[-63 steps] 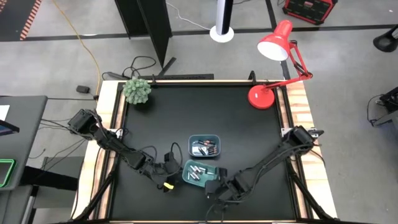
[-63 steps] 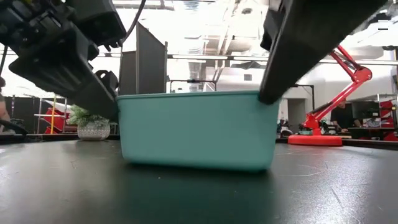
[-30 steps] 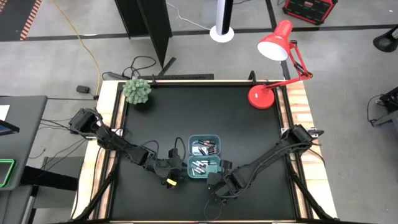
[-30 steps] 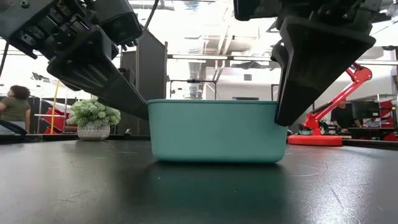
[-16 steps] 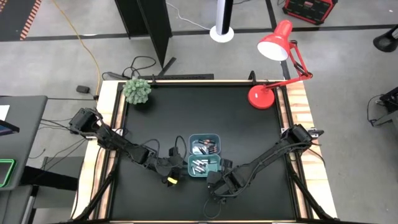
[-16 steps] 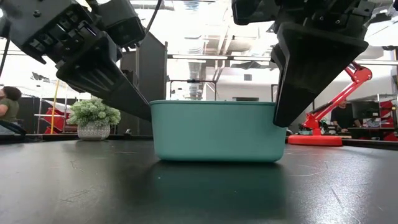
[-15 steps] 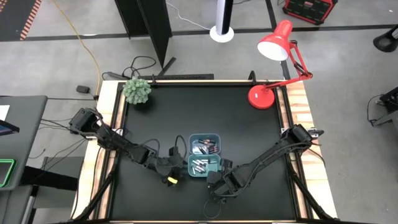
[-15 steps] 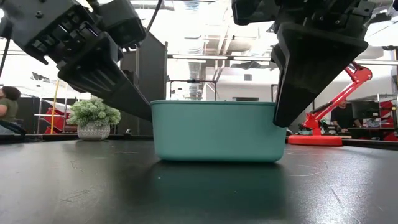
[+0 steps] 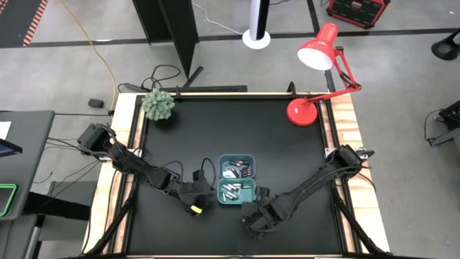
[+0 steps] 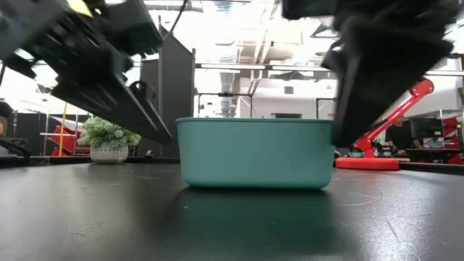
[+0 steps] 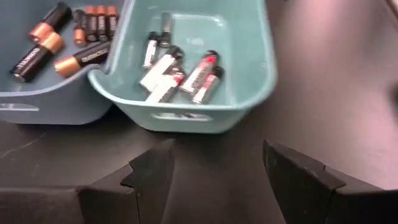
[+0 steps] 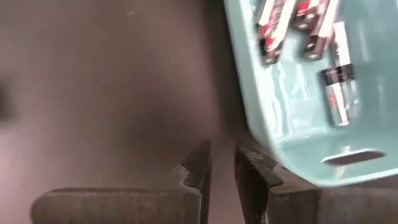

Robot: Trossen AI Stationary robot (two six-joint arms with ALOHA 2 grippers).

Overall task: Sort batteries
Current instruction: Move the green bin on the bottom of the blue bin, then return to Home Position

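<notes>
A teal tray [image 9: 236,194] stands on the black table beside a blue tray [image 9: 236,159] on its far side. In the teal tray lie several whitish-silver batteries with red bands [image 11: 180,68]. The blue tray [image 11: 37,102] holds dark and copper batteries [image 11: 68,37]. My left gripper [image 11: 214,168] is open, just short of the teal tray's left wall [image 11: 186,118], with nothing between its fingers. At the tray's near right corner my right gripper [image 12: 222,165] has only a narrow, empty gap between its fingers. My right gripper has one finger [image 12: 252,165] close beside the teal tray's near corner [image 12: 280,155], coming from above and slanting down. Whether it touches the wall, I cannot tell.
A red desk lamp [image 9: 316,72] stands at the table's far right corner and a small potted plant [image 9: 158,104] at its far left corner. Wooden rails run along the table's left and right edges. Bare black tabletop lies around the two trays.
About two seconds ago the teal tray slid away from the near edge, up against the blue tray, and it has since stayed put. In the last half second my right gripper has drawn off from the tray's right wall, toward the table's right and near edges.
</notes>
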